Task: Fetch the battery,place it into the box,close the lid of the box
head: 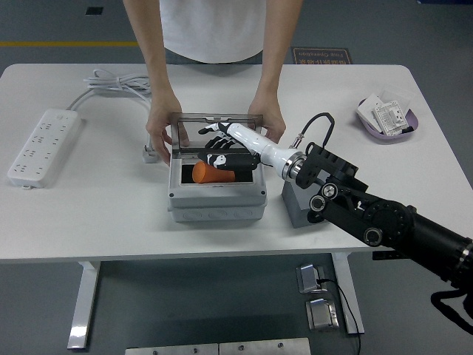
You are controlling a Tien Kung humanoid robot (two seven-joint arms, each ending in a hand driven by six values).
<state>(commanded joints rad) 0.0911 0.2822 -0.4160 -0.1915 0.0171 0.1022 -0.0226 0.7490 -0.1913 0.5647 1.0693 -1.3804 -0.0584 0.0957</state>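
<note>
My right arm (384, 218) enters from the lower right, crosses a gray block (295, 203) at the right side of the gray box (216, 194), and ends in my right hand (225, 144) above the box's open interior, fingers spread and holding nothing. The orange battery (211, 174) lies on its side inside the box, just below my fingertips and apart from them. Behind it the transparent lid (216, 126) stands upright, with a person's two hands, one (161, 126) at its left edge and one (270, 122) at its right; a white power strip (44, 146) lies far left and a purple tray (386, 118) far right.
</note>
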